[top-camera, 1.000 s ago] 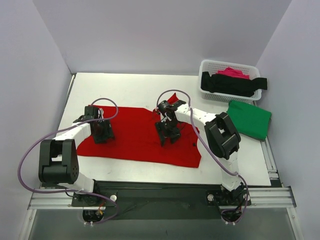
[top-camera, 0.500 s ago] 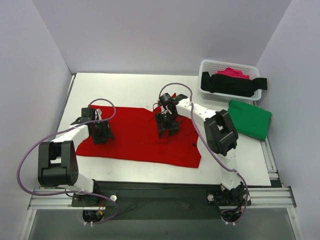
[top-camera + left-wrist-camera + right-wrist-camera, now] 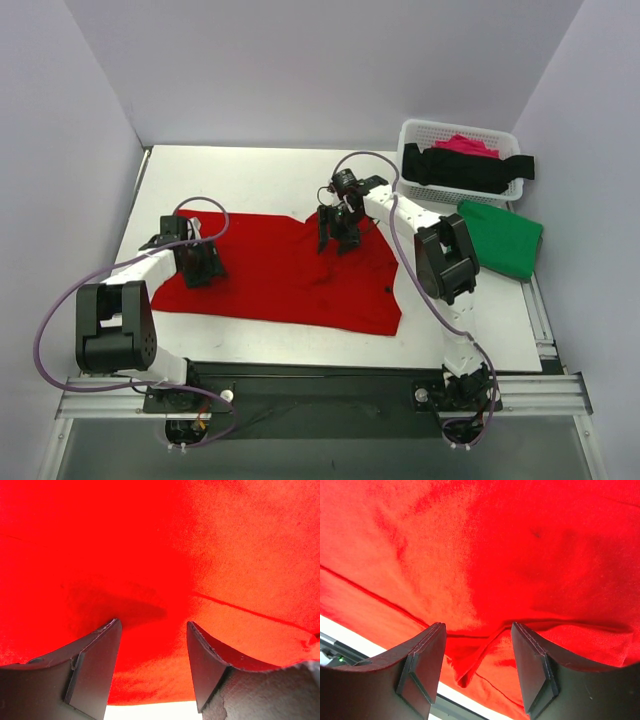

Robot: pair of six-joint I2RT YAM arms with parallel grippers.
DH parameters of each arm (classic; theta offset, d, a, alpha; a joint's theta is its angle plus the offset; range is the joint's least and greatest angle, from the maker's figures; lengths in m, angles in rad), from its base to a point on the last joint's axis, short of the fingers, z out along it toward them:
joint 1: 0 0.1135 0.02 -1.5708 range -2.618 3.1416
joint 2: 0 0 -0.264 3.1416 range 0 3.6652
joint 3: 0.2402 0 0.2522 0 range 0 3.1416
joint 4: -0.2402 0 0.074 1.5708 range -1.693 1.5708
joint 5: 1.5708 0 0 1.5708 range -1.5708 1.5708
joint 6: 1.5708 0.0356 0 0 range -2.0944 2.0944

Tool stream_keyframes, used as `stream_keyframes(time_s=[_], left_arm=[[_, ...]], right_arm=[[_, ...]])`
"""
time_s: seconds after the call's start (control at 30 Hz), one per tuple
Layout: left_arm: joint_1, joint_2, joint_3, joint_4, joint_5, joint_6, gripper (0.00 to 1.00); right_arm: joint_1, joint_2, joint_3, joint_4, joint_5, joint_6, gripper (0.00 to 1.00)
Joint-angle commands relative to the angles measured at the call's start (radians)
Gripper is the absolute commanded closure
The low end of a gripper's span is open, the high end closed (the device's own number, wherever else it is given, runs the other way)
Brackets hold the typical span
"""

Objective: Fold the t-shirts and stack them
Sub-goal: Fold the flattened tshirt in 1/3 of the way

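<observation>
A large red t-shirt [image 3: 270,275] lies spread flat on the white table [image 3: 260,175]. My left gripper [image 3: 197,268] is open low over its left part; the left wrist view shows red cloth [image 3: 200,555] between the open fingers. My right gripper [image 3: 338,238] is open over the shirt's far edge near the collar; the right wrist view shows a red fold [image 3: 475,655] between the fingers. A folded green t-shirt [image 3: 498,238] lies at the right. A black t-shirt [image 3: 465,168] and a pink one [image 3: 465,145] lie in the basket.
A white lattice basket [image 3: 420,135] stands at the back right of the table. Grey walls close in the left, back and right sides. Purple cables loop from both arms over the table.
My right gripper has moved away from me across the red shirt, from its middle to its far edge near the collar. The left gripper has hardly moved.
</observation>
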Motion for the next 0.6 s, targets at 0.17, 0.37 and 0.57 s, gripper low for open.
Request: stream_keyframes(time_s=[0.17, 0.37, 0.57], left_arm=[[0.034, 0.038, -0.029, -0.07, -0.079, 0.043, 0.34], [0.038, 0.04, -0.014, -0.073, -0.062, 0.036, 0.34], [0.038, 0.052, 0.007, -0.078, -0.048, 0.031, 0.34]], right_arm=[[-0.036, -0.151, -0.057, -0.003, 0.007, 0.017, 0.44], [-0.035, -0.288, -0.25, -0.004, 0.055, -0.025, 0.44], [0.028, -0.335, -0.382, -0.004, 0.093, -0.065, 0.45]])
